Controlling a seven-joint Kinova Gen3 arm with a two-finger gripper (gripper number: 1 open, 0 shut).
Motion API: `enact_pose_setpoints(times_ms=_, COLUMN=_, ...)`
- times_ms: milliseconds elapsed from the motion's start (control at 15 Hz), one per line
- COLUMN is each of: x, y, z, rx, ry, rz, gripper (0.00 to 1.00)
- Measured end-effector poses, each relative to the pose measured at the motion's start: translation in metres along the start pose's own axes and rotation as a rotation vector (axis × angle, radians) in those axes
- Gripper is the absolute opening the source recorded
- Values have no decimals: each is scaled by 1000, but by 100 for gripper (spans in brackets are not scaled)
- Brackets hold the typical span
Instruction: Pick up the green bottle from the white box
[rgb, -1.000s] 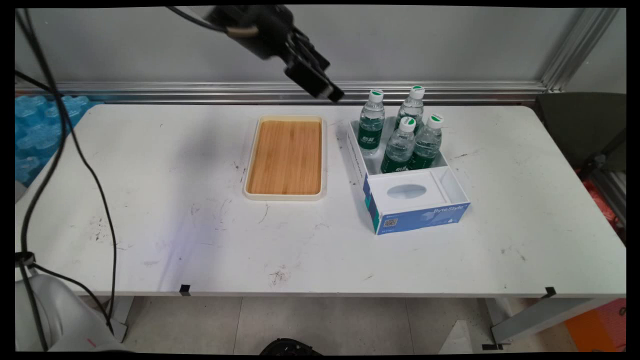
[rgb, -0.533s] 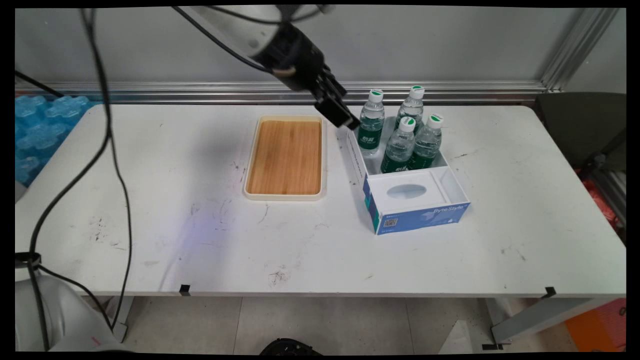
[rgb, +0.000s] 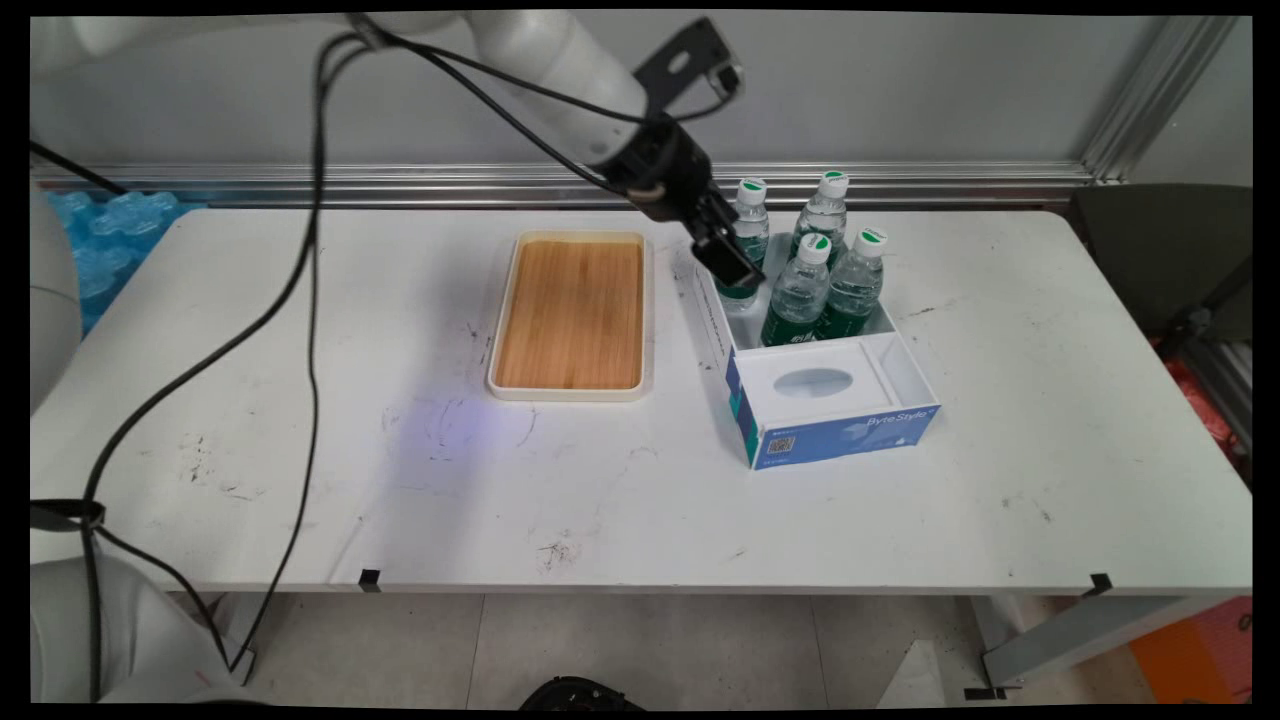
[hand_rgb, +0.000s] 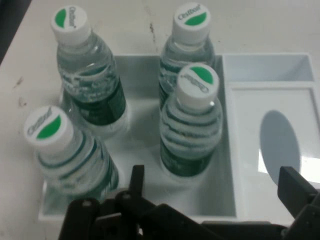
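Off to my left side sits the wooden tray (rgb: 570, 315), well apart from me. I'm the gripper (rgb: 730, 262), jaws spread wide and holding nothing, hanging over the white box (hand_rgb: 227, 200). Outside my left finger (hand_rgb: 137, 176) stands the nearest bottle (hand_rgb: 60, 155), just beside it, with the far-left bottle (hand_rgb: 87, 80) beyond. Ahead between my jaws is the middle bottle (hand_rgb: 192, 125), another bottle (hand_rgb: 187, 47) behind it. To my right, the oval-holed insert (hand_rgb: 277, 145). Risk, as I judge it: they're packed tight, so a finger could clip a neighbour's cap and tip it, or catch the box wall.
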Motion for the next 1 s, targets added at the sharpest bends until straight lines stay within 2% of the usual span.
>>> enact_pose_setpoints(times_ms=400, x=13, y=-7, z=61, rx=-7, ry=7, rz=20, gripper=100)
enact_pose_setpoints(times_ms=1000, x=26, y=-10, z=113, rx=-20, ry=6, rz=22, gripper=100)
